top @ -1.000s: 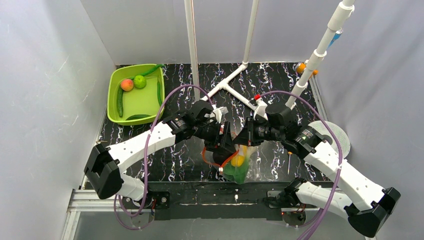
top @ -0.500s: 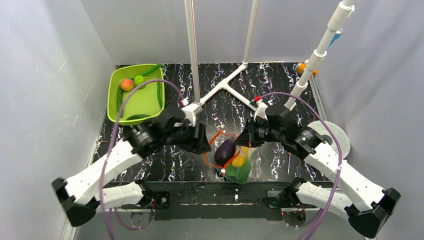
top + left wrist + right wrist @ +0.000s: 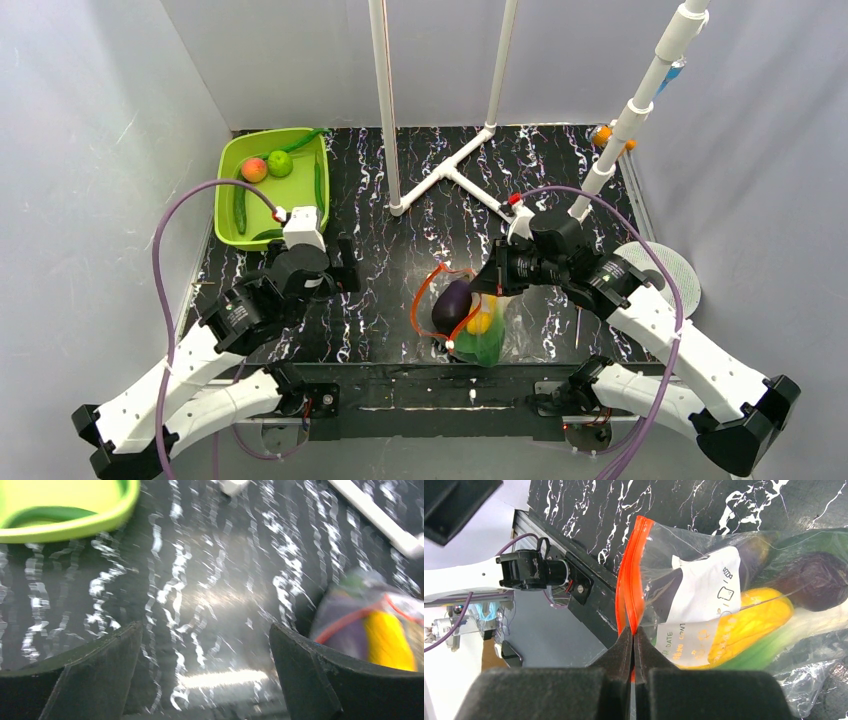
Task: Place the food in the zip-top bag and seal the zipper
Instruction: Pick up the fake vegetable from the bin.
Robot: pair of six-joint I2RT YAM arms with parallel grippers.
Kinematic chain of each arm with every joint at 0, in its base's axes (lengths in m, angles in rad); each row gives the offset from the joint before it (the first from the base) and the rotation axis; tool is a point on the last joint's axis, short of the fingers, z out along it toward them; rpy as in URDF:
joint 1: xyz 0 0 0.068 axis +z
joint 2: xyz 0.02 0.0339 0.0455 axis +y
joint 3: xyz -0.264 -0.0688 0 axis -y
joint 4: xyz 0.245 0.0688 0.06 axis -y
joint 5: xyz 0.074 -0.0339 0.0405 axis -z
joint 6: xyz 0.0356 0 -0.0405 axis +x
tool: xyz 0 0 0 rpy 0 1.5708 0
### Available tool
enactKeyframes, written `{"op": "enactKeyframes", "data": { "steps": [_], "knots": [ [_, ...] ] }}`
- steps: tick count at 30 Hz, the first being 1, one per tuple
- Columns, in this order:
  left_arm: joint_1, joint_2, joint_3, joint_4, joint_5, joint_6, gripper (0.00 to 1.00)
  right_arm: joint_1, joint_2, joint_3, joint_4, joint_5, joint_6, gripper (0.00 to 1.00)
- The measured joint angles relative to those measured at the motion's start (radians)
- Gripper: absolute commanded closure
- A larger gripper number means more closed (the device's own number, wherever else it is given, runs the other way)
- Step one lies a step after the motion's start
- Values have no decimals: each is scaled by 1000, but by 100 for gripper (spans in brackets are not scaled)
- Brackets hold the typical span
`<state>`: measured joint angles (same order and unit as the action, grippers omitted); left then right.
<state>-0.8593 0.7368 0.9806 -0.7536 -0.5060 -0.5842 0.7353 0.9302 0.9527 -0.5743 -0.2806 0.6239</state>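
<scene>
The zip-top bag [image 3: 478, 330] lies near the table's front edge with its mouth spread wide. In it are the dark eggplant [image 3: 450, 304], a yellow piece [image 3: 478, 322] and leafy green [image 3: 482, 347]. My right gripper [image 3: 497, 281] is shut on the red-orange zipper [image 3: 630, 575] at the mouth's right side; in the right wrist view the gripper [image 3: 633, 630] pinches the strip. My left gripper [image 3: 348, 272] is open and holds nothing, left of the bag. The left wrist view shows the gripper [image 3: 205, 627] above bare table, the bag [image 3: 350, 610] to its right.
A green tray [image 3: 228, 232] at the back left holds a red-orange fruit [image 3: 254, 170], a lime-green fruit [image 3: 280, 163] and long green pods [image 3: 240, 205]. White pipes [image 3: 450, 175] stand behind the bag. A small screwdriver [image 3: 579, 325] and a white disc [image 3: 672, 272] lie at the right.
My left arm has drawn back leftward from the bag's mouth toward the tray, and its jaws have opened wide. The eggplant stays in the bag. The right gripper has not moved.
</scene>
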Motion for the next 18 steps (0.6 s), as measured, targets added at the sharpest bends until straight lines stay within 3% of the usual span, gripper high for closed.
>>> {"op": "enactKeyframes", "data": {
  "steps": [3, 8, 11, 15, 18],
  "knots": [
    [1, -7, -50, 59, -186, 29, 2, 0, 3, -2, -2, -3, 0, 99],
    [56, -13, -205, 416, -388, 246, 2, 0, 23, -1, -3, -11, -6, 99],
    [189, 44, -226, 544, -386, 299, 2, 0, 42, 0, -11, -14, -18, 99],
    [426, 199, -192, 628, -314, 268, 2, 0, 68, 11, -31, -14, -36, 99],
    [533, 334, -144, 680, -248, 248, 2, 0, 85, 24, -38, -15, -52, 99]
  ]
}}
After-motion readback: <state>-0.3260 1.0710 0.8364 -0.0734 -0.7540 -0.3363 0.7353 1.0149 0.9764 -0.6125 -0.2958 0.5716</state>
